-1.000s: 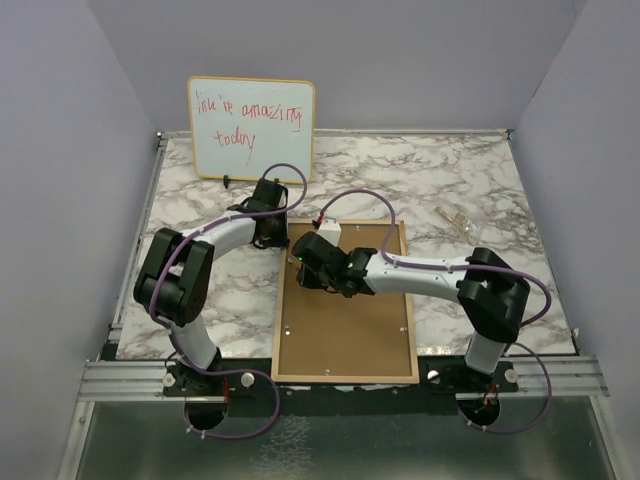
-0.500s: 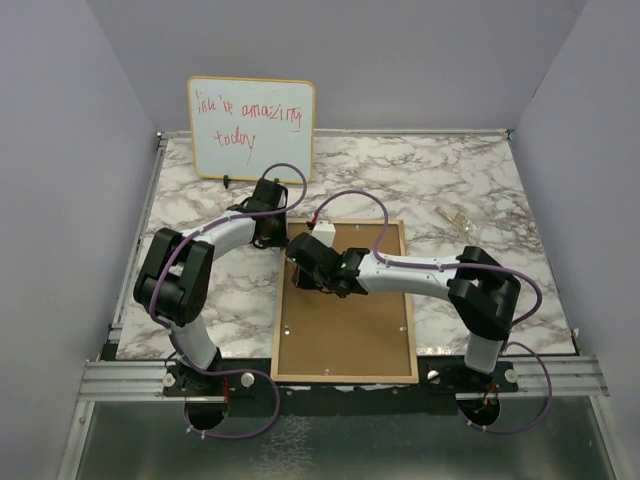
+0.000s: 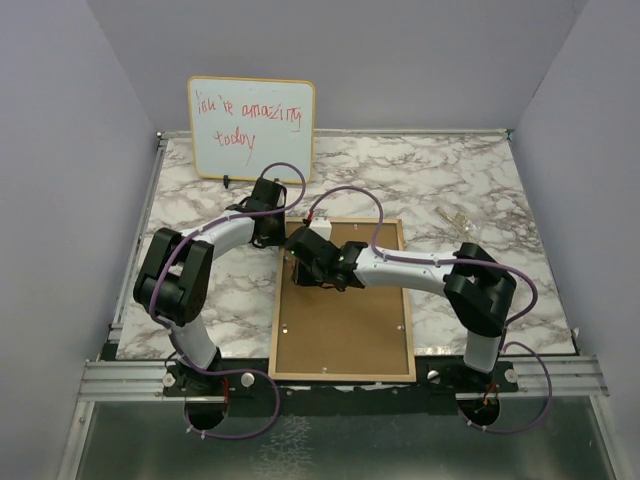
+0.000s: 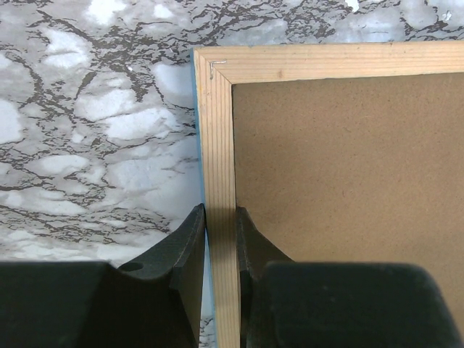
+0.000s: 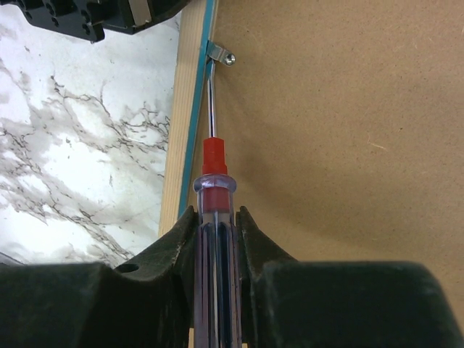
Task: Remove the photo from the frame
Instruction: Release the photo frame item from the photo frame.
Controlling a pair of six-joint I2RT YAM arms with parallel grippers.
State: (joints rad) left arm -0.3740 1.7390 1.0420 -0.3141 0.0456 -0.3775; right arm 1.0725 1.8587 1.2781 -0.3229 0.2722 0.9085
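The frame [image 3: 345, 377] lies face down on the marble table, its brown backing board [image 3: 350, 330] up. The photo is hidden under that board. My left gripper [image 4: 220, 217] is shut on the frame's pale wood rim [image 4: 216, 130] just below its far left corner; in the top view it sits at that corner [image 3: 272, 232]. My right gripper [image 5: 215, 217] is shut on a screwdriver [image 5: 213, 163] with a clear handle and red collar. Its shaft reaches a small metal tab [image 5: 220, 54] at the board's left edge, beside the blue rim [image 5: 198, 116].
A small whiteboard [image 3: 251, 128] with red handwriting stands at the back left. A small clear object [image 3: 455, 220] lies on the table right of the frame. Purple walls close in both sides. My left gripper's body [image 5: 109, 18] shows just beyond the tab.
My right arm has swung left, carrying the screwdriver towards the frame's left edge. The left arm has kept its hold and not moved.
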